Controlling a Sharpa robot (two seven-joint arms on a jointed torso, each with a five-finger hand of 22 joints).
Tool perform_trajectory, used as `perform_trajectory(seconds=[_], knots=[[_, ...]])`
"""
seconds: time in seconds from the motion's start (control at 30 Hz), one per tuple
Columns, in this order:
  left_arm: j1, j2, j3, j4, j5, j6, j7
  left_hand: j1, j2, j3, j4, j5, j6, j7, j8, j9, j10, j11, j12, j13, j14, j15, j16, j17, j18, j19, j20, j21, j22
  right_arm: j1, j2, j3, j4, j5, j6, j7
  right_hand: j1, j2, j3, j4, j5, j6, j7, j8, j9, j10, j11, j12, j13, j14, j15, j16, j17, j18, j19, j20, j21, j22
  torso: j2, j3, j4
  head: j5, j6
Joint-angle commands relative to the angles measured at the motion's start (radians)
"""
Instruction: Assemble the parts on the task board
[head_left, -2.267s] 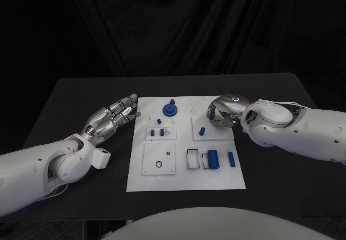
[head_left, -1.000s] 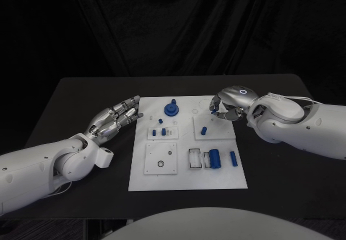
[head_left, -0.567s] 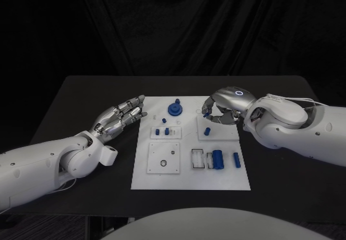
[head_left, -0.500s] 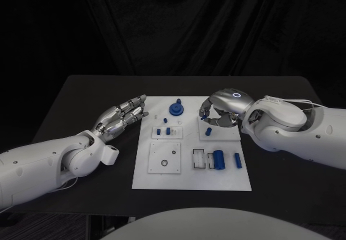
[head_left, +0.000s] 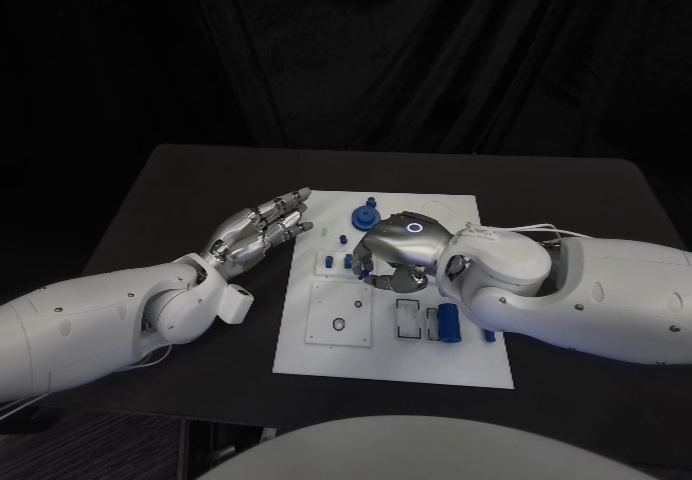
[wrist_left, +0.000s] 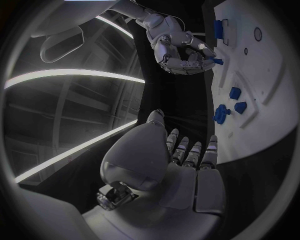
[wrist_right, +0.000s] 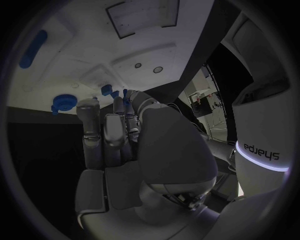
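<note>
Step in hand: carrying 1 part to its seat on the task board (head_left: 433, 365).

- Part in transit: a small blue peg (wrist_left: 215, 61) is seen at the fingertips of the right hand (head_left: 392, 252) in the left wrist view. It appears to be pinched there, with the fingers curled in around it. The head view shows the peg at the fingertips too.
- Right hand position: over the board, just toward 12 o'clock of its centre, palm down. No contact with the board can be made out.
- Other parts on the board: 2 small blue pieces (head_left: 329, 262) stand in a block at 10 o'clock of the centre, just beside the right hand. A round blue part with a knob (head_left: 366, 215) sits at 12 o'clock. A blue cylinder (head_left: 449, 322) lies at 4 o'clock, beside a pair of black-framed slots (head_left: 411, 318).
- Left hand (head_left: 264, 232): fingers held straight and slightly apart, nothing held. It is above the black table (head_left: 188, 180), just off the board's 10 o'clock edge.

Judgement: task early to middle; several parts lie unseated.

Next move: the peg is to be lined up upright over its hole, which is hidden under the hand, and lowered straight. Care is needed not to knock the 2 pieces at 10 o'clock. The board may need steadying by the left hand.
</note>
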Motion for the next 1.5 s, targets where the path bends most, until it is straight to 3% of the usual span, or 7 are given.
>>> perform_trajectory(seconds=[0.03, 0.17, 0.3, 0.63, 0.8, 1.5], knots=[[-0.001, 0.002, 0.001, 0.001, 0.006, 0.0, 0.039, 0.007, 0.008, 0.0, 0.004, 0.006, 0.002, 0.011, -0.003, 0.001, -0.001, 0.003, -0.001, -0.001, -0.006, -0.001, -0.002, -0.001, 0.004, -0.004, -0.005, -0.007, -0.001, -0.013, 0.022, 0.001, -0.018, -0.05, 0.072, -0.012, 0.013, -0.003, 0.001, -0.008, -0.009, -0.006, 0.002, -0.005, 0.001, 0.007, -0.001, -0.005, -0.002, -0.002, 0.001, -0.008, -0.009, -0.014, 0.001, 0.0, -0.012, 0.086, -0.001, 0.0005, -0.0015, 0.006, 0.0], [-0.002, 0.007, 0.001, -0.002, 0.006, 0.003, 0.039, 0.007, 0.008, 0.0, 0.004, 0.006, 0.002, 0.013, -0.003, 0.001, -0.002, 0.003, -0.002, -0.001, -0.007, 0.0, -0.002, -0.001, 0.004, -0.004, -0.005, -0.007, -0.001, -0.026, 0.045, 0.001, -0.037, -0.054, 0.099, -0.016, 0.016, -0.002, 0.002, -0.01, -0.015, -0.007, 0.002, -0.008, 0.001, 0.008, 0.0, -0.007, -0.002, -0.005, 0.002, -0.013, -0.014, -0.012, -0.003, 0.0, -0.021, 0.084, -0.001, 0.0006, -0.0014, 0.01, 0.0], [-0.002, 0.009, 0.001, -0.003, 0.006, 0.006, 0.038, 0.008, 0.01, 0.001, 0.004, 0.008, 0.002, 0.015, -0.003, 0.001, -0.002, 0.004, -0.002, -0.001, -0.007, 0.0, -0.002, -0.001, 0.004, -0.004, -0.005, -0.007, -0.001, -0.036, 0.058, 0.001, -0.046, -0.056, 0.118, -0.022, 0.016, -0.002, 0.001, -0.011, -0.021, -0.007, 0.004, -0.01, 0.001, 0.008, 0.001, -0.009, -0.003, -0.009, 0.003, -0.016, -0.017, -0.012, -0.006, 0.001, -0.026, 0.083, -0.001, -0.0004, 0.0037, 0.009, 0.0], [-0.004, 0.013, 0.001, -0.009, 0.006, 0.013, 0.036, 0.016, 0.013, 0.004, -0.001, 0.019, 0.0, 0.022, -0.004, 0.001, -0.005, 0.003, -0.004, -0.002, -0.007, 0.003, -0.002, -0.001, 0.003, -0.003, -0.003, -0.007, -0.002, -0.044, 0.055, 0.001, -0.041, -0.057, 0.127, -0.03, 0.016, -0.002, 0.001, -0.011, -0.025, -0.007, 0.004, -0.011, 0.001, 0.008, 0.001, -0.01, -0.003, -0.011, 0.003, -0.019, -0.021, -0.011, -0.009, 0.001, -0.032, 0.082, 0.001, -0.0013, -0.0006, 0.018, 0.0], [-0.005, 0.013, 0.001, -0.011, 0.006, 0.015, 0.035, 0.018, 0.013, 0.005, -0.002, 0.022, 0.0, 0.023, -0.004, 0.001, -0.007, 0.002, -0.005, -0.002, -0.007, 0.004, -0.002, -0.001, 0.003, -0.003, -0.003, -0.006, -0.001, -0.047, 0.047, 0.001, -0.029, -0.057, 0.126, -0.032, 0.016, -0.002, 0.001, -0.011, -0.025, -0.007, 0.004, -0.011, 0.001, 0.008, 0.001, -0.01, -0.003, -0.011, 0.003, -0.019, -0.021, -0.011, -0.009, 0.001, -0.032, 0.082, 0.001, 0.0003, -0.0025, 0.02, 0.0], [-0.007, 0.017, 0.001, -0.016, 0.006, 0.024, 0.026, 0.024, 0.017, 0.009, -0.007, 0.03, 0.002, 0.026, -0.003, 0.002, -0.009, 0.003, -0.007, -0.002, -0.006, 0.008, -0.001, -0.001, 0.002, -0.001, 0.001, -0.005, 0.0, -0.057, 0.039, 0.001, -0.013, -0.057, 0.135, -0.033, 0.015, -0.001, 0.0, -0.011, -0.026, -0.005, 0.004, -0.011, 0.001, 0.011, 0.001, -0.01, -0.003, -0.013, 0.003, -0.021, -0.022, -0.011, -0.01, 0.002, -0.035, 0.081, -0.002, 0.0005, -0.0021, 0.025, 0.0]])
